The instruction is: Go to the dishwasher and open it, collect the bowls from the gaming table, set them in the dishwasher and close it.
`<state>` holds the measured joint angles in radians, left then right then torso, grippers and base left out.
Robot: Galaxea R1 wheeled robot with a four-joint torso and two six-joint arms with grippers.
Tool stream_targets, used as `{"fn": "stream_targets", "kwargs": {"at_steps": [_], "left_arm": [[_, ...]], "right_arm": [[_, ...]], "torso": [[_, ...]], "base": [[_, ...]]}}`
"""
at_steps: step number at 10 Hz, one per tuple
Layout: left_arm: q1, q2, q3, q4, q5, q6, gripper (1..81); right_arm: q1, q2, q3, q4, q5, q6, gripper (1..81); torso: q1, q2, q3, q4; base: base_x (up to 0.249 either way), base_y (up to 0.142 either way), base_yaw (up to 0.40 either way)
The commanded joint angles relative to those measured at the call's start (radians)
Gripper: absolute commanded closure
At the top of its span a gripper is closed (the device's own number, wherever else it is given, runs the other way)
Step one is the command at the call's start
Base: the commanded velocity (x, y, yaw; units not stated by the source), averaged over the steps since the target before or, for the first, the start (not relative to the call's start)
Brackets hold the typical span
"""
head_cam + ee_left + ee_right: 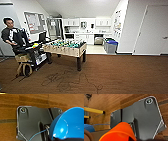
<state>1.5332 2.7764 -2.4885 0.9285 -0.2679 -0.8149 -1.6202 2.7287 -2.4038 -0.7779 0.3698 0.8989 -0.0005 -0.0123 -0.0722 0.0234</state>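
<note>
1. The left wrist view has a blue bowl [70, 124] hard against the left claw [50, 135], rim tilted, hollow facing the camera, brown floor beneath. I judge the claw clamped on its rim. The fingers themselves are hard to make out, so the depth of the bite is unknown.
2. The right wrist view has an orange-red bowl [120, 131] close against the right claw [132, 137], seen from its outer wall. I judge it held too. A slice of blue [89, 128] sits off to one side of the claw, probably the other bowl.
3. The dishwasher [98, 39] stands well ahead of both claws, at the far kitchen wall, steel front among white cabinets. From here I cannot tell whether its door is open.
4. Risk: both bowls hang over bare floor. A shallow rim pinch on smooth plastic could slip under a jolt from the drive.
5. Risk: the foosball table [65, 47] lies between the robot and the kitchen, to the left of the route, with bins [110, 45] beside the dishwasher. A loose swing could clip a bowl against either.
6. Risk: a standing person [13, 35] with equipment sits far left, well apart from the likely route.
7. Risk: if the door is shut, both claws are full and neither is free for the handle.
</note>
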Motion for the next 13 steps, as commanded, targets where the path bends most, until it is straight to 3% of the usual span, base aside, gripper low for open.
{"fn": "stream_targets", "kwargs": {"at_steps": [1, 4, 13], "left_arm": [[-0.038, -0.021, 0.002, 0.012, 0.018, -0.001, 81.1], [-0.038, -0.023, 0.003, 0.012, 0.013, -0.003, 81.1], [-0.037, -0.026, 0.002, 0.006, 0.012, -0.001, 81.1]], "right_arm": [[0.035, -0.021, 0.005, -0.017, -0.02, 0.002, 81.1], [0.038, -0.019, 0.005, -0.017, -0.02, 0.002, 81.1], [0.033, -0.016, 0.002, -0.018, -0.02, 0.002, 81.1]], "torso": [[0.001, 0.0, 0.0, 0.0], [0.001, 0.0, 0.0, 0.0], [0.001, 0.0, 0.0, 0.0]], "base": [[0.0, 0.0, -0.338], [0.0, -0.086, -0.088], [0.0, 0.0, 0.0]]}}
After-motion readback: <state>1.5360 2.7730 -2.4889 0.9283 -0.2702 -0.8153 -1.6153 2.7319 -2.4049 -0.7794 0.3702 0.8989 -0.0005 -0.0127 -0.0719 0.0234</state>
